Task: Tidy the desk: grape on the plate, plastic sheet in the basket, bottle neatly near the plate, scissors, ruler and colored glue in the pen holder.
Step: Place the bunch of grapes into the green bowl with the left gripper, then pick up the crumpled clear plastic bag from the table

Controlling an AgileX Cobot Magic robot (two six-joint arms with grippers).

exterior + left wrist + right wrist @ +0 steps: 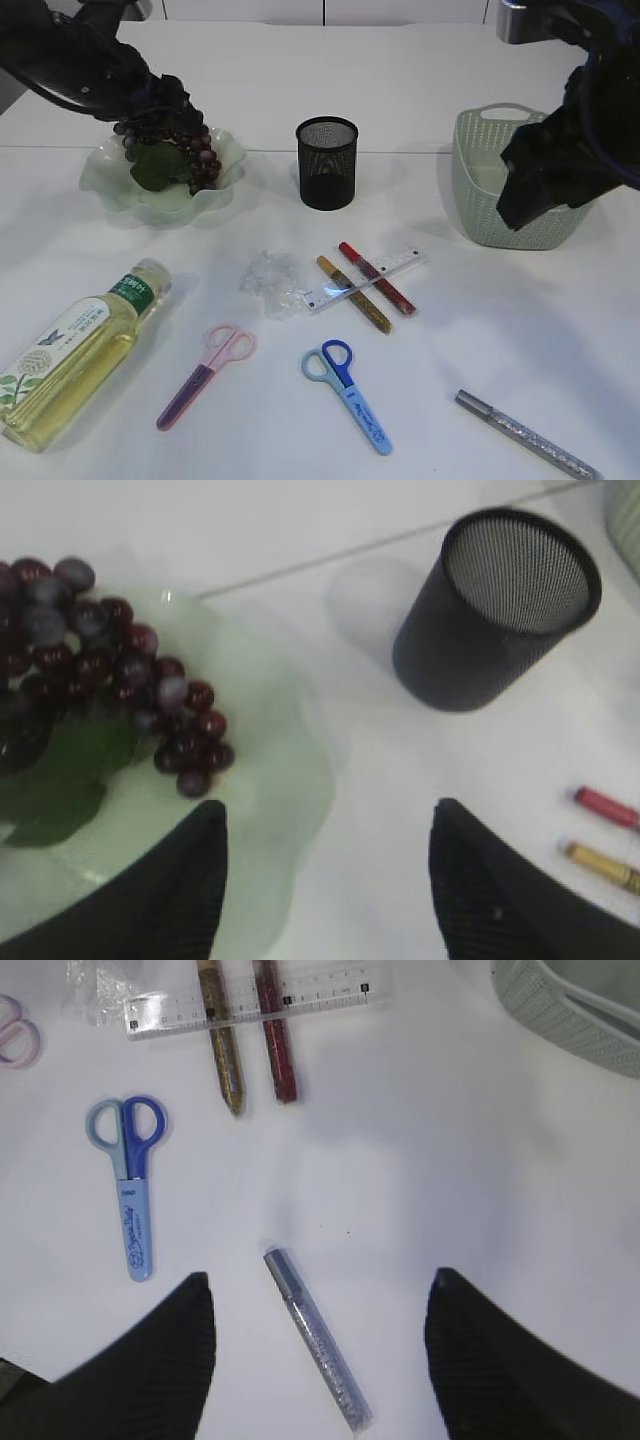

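Silver glue pen (pixel 317 1340) lies lengthwise between my wide-open right gripper (pixel 320 1360) fingers, left gripper (pixel 325 880) wide over plate (pixel 290 780).

— We have bright, even light here; the white table (pixel 470 330) nearly washes out, and shadows are soft. The pen holder (pixel 327 162) casts only a faint grey patch just behind it in our left wrist view.

— We agree. Beside that pen holder, the grapes (pixel 110 670) look soft and slightly blurred, and the left gripper's fingers (pixel 150 900) are dark, featureless shapes.

— In our exterior view, both arms read as near-black masses with little detail. The bottle (pixel 70 350), well in front of the pen holder, shows a small glint.

— Our right wrist view is sharper; the ruler (pixel 250 1005) markings are legible.
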